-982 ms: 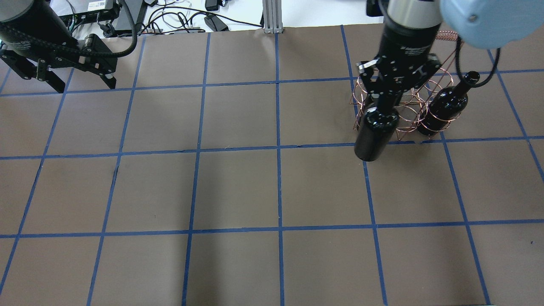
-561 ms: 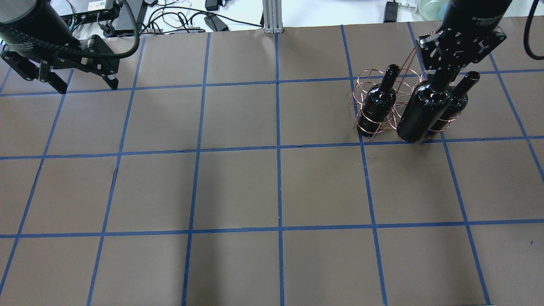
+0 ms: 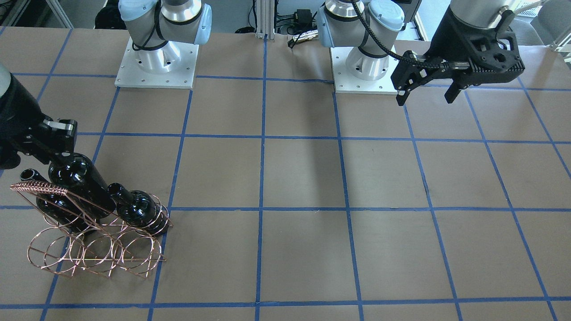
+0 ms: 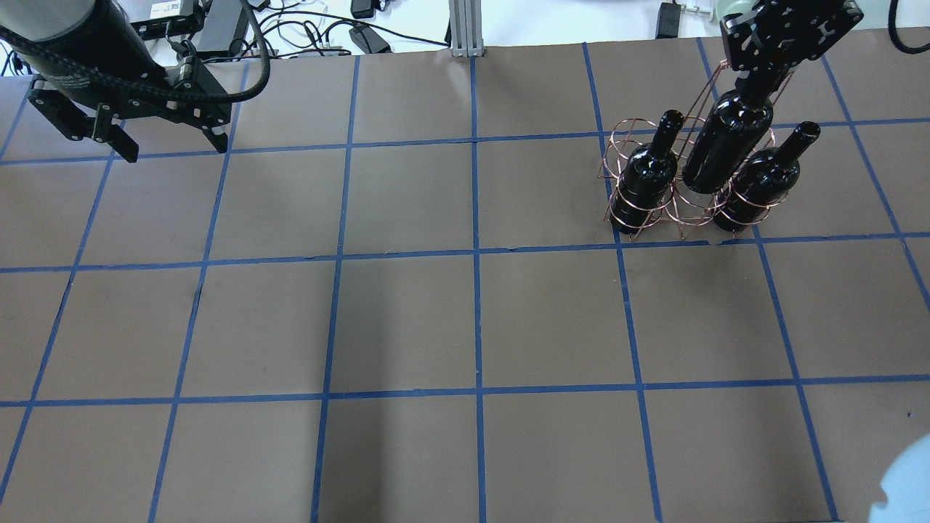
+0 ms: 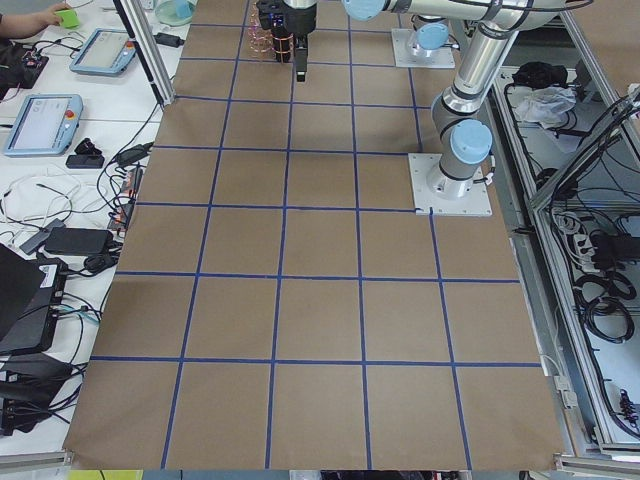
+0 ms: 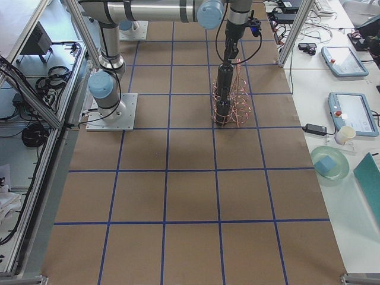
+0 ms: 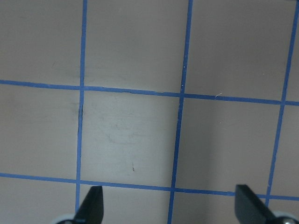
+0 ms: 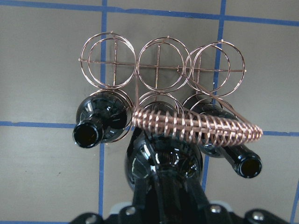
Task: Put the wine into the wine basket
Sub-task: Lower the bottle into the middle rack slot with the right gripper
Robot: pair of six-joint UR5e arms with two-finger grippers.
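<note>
My right gripper (image 4: 759,76) is shut on the neck of a dark wine bottle (image 4: 726,145) and holds it tilted. The bottle's base is at the middle rings of the copper wire wine basket (image 4: 683,214), between two look-alike bottles that sit in the left ring (image 4: 643,181) and the right ring (image 4: 763,178). In the right wrist view the held bottle (image 8: 161,163) lies under the basket's woven top edge (image 8: 196,123). The front view shows the held bottle (image 3: 80,178), the basket (image 3: 93,254) and my right gripper (image 3: 55,151). My left gripper (image 4: 174,151) is open and empty, far from the basket.
The table is brown paper with a blue tape grid (image 4: 476,250). Cables and power bricks (image 4: 305,33) lie beyond the far edge. The two arm bases (image 3: 156,62) stand on the robot's side. The left wrist view shows only bare table under my left gripper (image 7: 169,207).
The right gripper was by the basket's left rings with a bottle; now a bottle sits there and the gripper holds one at the middle rings, farther back. The left arm shifted slightly right.
</note>
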